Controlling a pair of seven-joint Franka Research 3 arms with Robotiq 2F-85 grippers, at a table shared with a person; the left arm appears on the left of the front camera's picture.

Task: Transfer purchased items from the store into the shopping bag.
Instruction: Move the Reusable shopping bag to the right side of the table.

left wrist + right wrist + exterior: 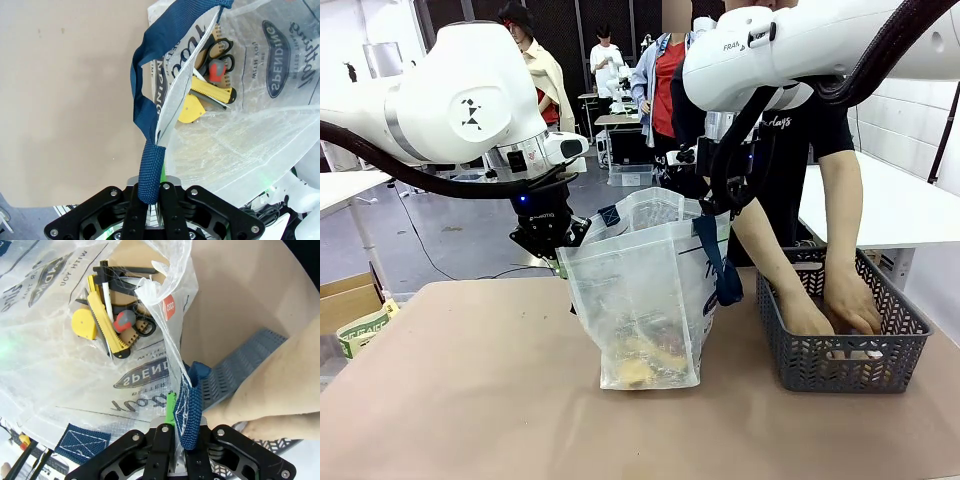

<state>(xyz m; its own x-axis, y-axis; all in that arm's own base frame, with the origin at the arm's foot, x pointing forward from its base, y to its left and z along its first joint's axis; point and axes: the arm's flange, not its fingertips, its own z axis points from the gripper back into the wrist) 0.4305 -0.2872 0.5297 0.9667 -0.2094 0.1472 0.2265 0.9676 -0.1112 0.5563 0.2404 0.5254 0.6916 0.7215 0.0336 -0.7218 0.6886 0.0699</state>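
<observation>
In left gripper (150, 196), jaws clamped tight: navy strap handle (141, 100) of shopping bag (640, 300). In right gripper (181, 432), pinched likewise: opposite strap (190, 405). Pulled apart, presumably to keep bag mouth open for loading. Below both grippers, at bag bottom: purchased items (112, 325), among them scissors and yellow cutter. Beyond right gripper: person's hands (840, 305) inside grey basket (840, 372), likely fetching next item.

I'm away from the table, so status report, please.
Left pincer, right pincer shut on shopping bag handles. Bag held open, items inside. Person's hands in basket, beside bag.
</observation>
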